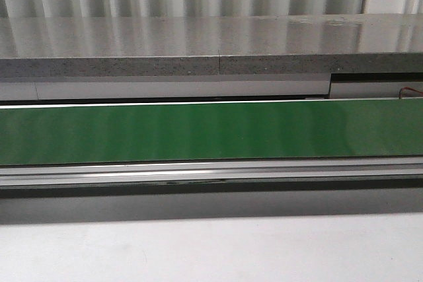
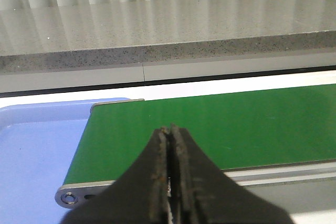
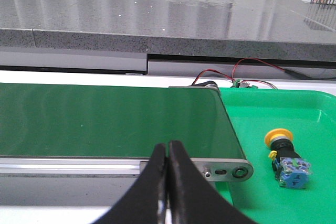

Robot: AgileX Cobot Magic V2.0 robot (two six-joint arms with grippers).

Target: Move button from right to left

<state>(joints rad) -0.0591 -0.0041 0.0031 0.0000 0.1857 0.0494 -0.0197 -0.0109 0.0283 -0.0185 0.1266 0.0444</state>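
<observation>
The button (image 3: pixel 286 156) lies on its side in the green tray (image 3: pixel 294 108), seen only in the right wrist view: yellow cap, black collar, blue-grey rear body. My right gripper (image 3: pixel 168 144) is shut and empty, over the near rail of the conveyor, left of the button and apart from it. My left gripper (image 2: pixel 169 128) is shut and empty, over the green belt (image 2: pixel 210 124) near its left end, beside the blue tray (image 2: pixel 37 145). Neither gripper nor the button shows in the front view.
The green conveyor belt (image 1: pixel 211 130) runs across the front view with an aluminium rail (image 1: pixel 211 173) along its near side. A grey stone ledge (image 1: pixel 198 44) stands behind it. Red and black wires (image 3: pixel 236 74) lie behind the belt's right end.
</observation>
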